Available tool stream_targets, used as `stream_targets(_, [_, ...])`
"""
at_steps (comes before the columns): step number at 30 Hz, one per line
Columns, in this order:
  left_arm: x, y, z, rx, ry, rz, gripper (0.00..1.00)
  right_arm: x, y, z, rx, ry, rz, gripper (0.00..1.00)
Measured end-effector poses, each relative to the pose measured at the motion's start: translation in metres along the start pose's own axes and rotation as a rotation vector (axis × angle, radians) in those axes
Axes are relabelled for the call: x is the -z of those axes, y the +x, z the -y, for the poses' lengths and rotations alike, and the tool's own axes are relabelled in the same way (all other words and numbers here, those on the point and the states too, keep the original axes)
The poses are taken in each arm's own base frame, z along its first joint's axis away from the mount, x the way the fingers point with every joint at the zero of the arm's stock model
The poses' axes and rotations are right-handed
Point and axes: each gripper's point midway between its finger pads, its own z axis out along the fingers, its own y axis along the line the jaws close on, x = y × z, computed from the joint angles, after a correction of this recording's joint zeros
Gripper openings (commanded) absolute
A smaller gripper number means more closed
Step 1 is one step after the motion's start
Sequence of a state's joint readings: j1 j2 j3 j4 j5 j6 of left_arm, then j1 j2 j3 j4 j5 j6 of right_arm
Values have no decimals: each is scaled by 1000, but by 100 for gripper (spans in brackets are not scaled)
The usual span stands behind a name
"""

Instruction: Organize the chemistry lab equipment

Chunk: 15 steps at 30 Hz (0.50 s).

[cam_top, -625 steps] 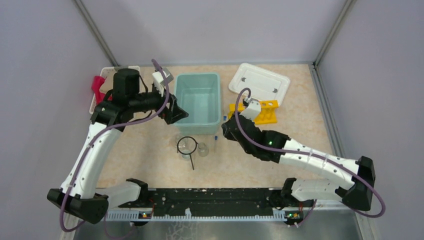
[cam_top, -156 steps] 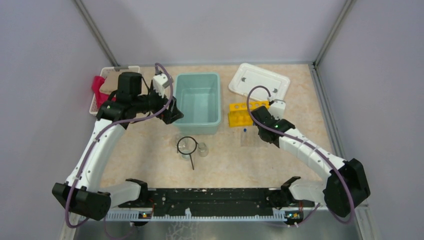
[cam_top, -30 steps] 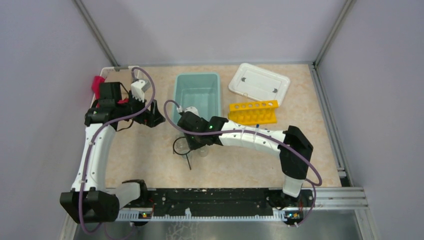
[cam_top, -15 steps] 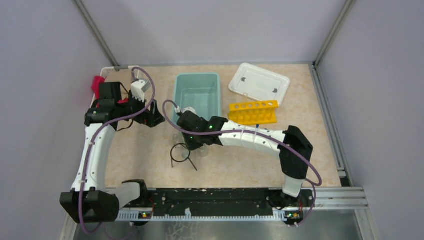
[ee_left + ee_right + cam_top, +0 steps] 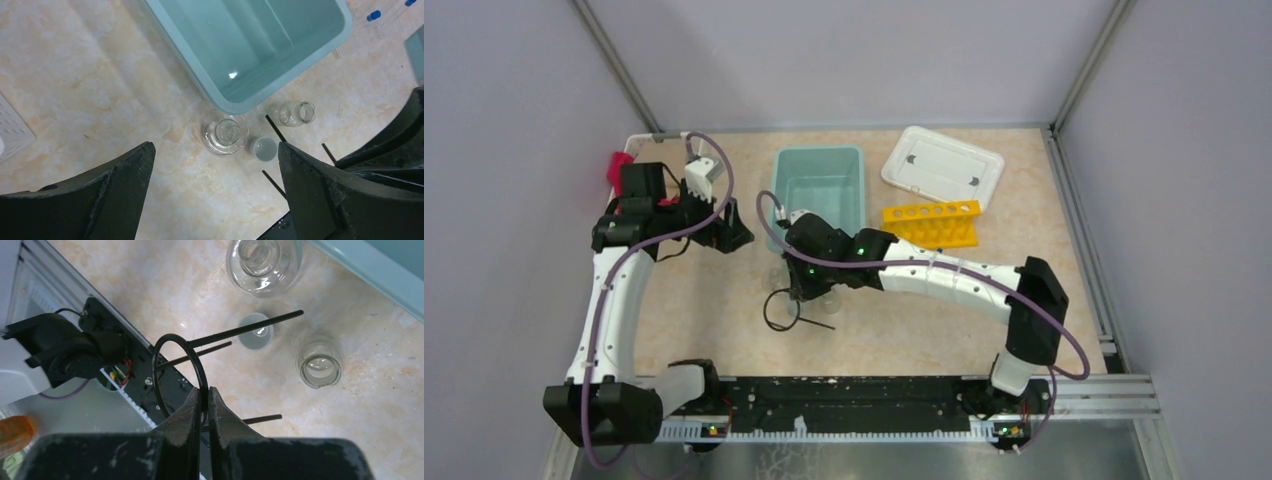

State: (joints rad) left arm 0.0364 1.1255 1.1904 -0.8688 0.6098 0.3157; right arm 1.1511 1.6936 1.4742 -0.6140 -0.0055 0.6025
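Right pincer (image 5: 204, 394) tight on wire ring (image 5: 172, 336)

Beige marbled table (image 5: 1064, 300). Teal plastic tub (image 5: 819, 190) mid-table, toward far edge. Flat white plastic lid (image 5: 942, 166) by far right corner; yellow holed tube rack (image 5: 929, 222) just nearer than lid. White perforated basket (image 5: 12, 132) at far left corner. Larger clear glass beaker (image 5: 224, 132) and smaller clear glass beaker (image 5: 296, 112) just off tub's near side, small translucent round cup (image 5: 263, 148) between them. Blue-capped clear test tube (image 5: 373, 15) beside tub
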Motion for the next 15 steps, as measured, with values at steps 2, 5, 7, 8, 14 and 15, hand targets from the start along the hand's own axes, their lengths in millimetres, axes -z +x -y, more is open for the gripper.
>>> stream_targets(2, [2, -4, 0, -6, -2, 8, 99, 10, -4, -5, 0, -25, 14, 0])
stream_targets(5, [3, -7, 0, -12, -5, 17, 99, 23, -9, -12, 0, -58, 35, 0])
stream_targets(7, [4, -8, 0, -14, -6, 19, 99, 31, -11, -17, -1, -79, 43, 0])
stream_targets(8, [4, -9, 0, -15, -7, 20, 99, 34, -12, -19, 0, -89, 44, 0])
stream_targets(14, [7, -14, -2, -22, -25, 29, 99, 58, -31, -36, 6, -129, 70, 0])
stream_targets(15, [8, -16, -3, -24, -29, 33, 99, 68, -40, -41, 12, -138, 88, 0])
